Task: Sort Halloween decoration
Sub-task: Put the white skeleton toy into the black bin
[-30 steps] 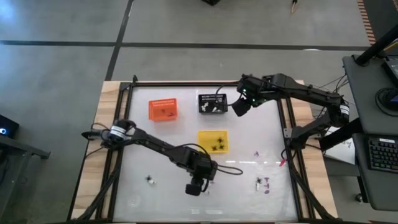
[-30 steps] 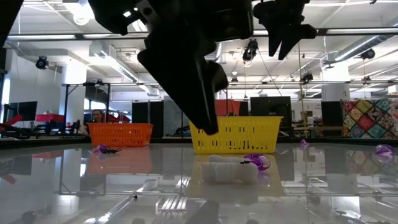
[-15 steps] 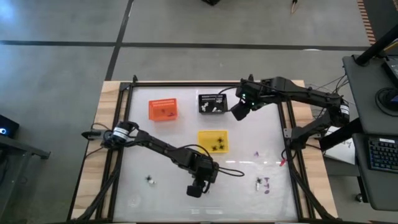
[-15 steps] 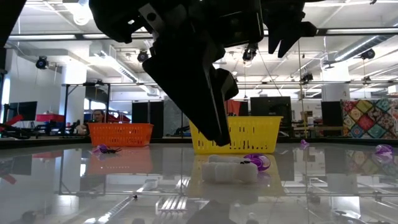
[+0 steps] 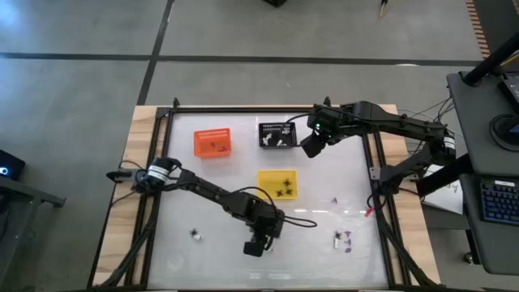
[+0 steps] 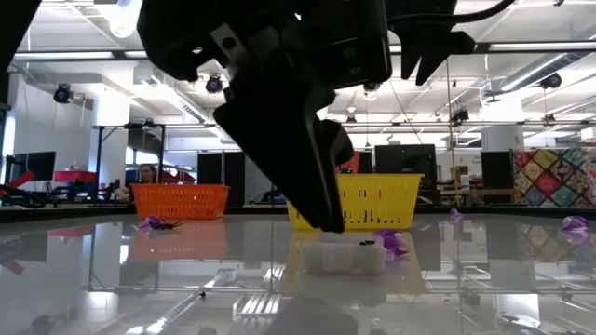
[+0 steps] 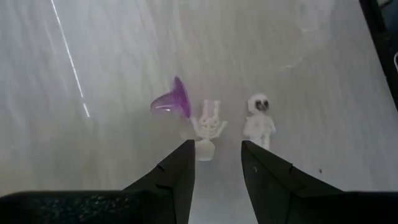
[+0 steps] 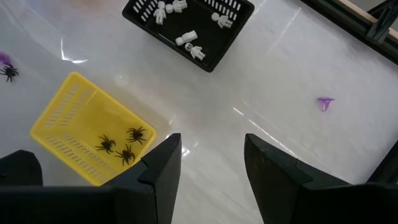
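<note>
Left gripper (image 7: 214,163): open, empty, low over white skeleton pieces (image 7: 207,121) and purple piece (image 7: 171,103) on bench (image 5: 219,235). Right gripper (image 8: 208,155): open, empty, raised beside black basket (image 8: 186,28). Spiders (image 8: 121,146) in yellow basket (image 8: 68,112).

White skeleton figures (image 7: 206,121) and a purple piece (image 7: 171,103) lie near the tabletop's front edge. Black spiders (image 8: 121,144) lie in the yellow basket (image 8: 62,112); white figures (image 8: 189,40) fill the black basket (image 8: 233,22).

baskets counted: 3, one orange basket (image 5: 213,143), one black basket (image 5: 276,135), one yellow basket (image 5: 277,184) | black spiders (image 8: 127,142) in yellow basket: 3 | white figures (image 8: 186,38) in black basket: about 5 | arms: 2
</note>
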Controlling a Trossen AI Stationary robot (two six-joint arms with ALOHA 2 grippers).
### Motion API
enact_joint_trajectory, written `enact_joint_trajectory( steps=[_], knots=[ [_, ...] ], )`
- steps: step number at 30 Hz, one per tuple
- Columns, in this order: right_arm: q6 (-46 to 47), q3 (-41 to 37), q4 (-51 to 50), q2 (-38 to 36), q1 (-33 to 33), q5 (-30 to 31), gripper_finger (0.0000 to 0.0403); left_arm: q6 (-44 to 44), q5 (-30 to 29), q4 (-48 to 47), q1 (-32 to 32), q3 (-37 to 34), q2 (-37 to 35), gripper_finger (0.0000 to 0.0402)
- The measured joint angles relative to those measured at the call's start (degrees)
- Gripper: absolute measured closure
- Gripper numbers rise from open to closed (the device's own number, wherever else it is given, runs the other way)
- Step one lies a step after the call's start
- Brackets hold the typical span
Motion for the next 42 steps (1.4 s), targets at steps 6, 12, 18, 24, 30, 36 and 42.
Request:
enact_joint_trajectory(
  steps=[6, 12, 18, 24, 30, 36, 42],
  knots=[
    [-0.1, 0.0, 0.0, 0.0, 0.0, 0.1, 0.0239, 1.1, 0.2, 0.8, 0.5, -0.3, 0.0, 0.0287],
    [-0.3, 0.0, 0.0, 0.0, 0.0, 0.3, 0.0239, 1.2, 0.1, 1.6, 1.0, -0.6, 1.5, 0.0288],
    [-0.6, 0.0, 0.0, 0.0, 0.0, 0.4, 0.0239, -0.2, 4.6, 2.8, 1.8, -0.5, 2.7, 0.0318],
    [-0.8, 0.0, 0.0, 0.0, 0.0, 0.5, 0.0239, -0.1, 4.5, 2.9, 1.7, -0.5, 2.8, 0.0384],
    [-1.3, 0.0, 0.0, 0.0, 0.0, 0.5, 0.0239, 0.2, 4.7, 0.2, 2.0, -0.5, 1.9, 0.0397],
    [-1.6, 0.0, -0.1, 0.0, 0.0, 1.4, 0.0239, 0.2, 3.7, -7.3, 2.5, -0.7, -1.2, 0.04],
    [-2.1, 0.0, -0.1, 0.0, 0.0, 1.5, 0.0239, 0.3, 1.0, -11.3, 3.0, -0.7, -4.4, 0.0401]
  ],
)
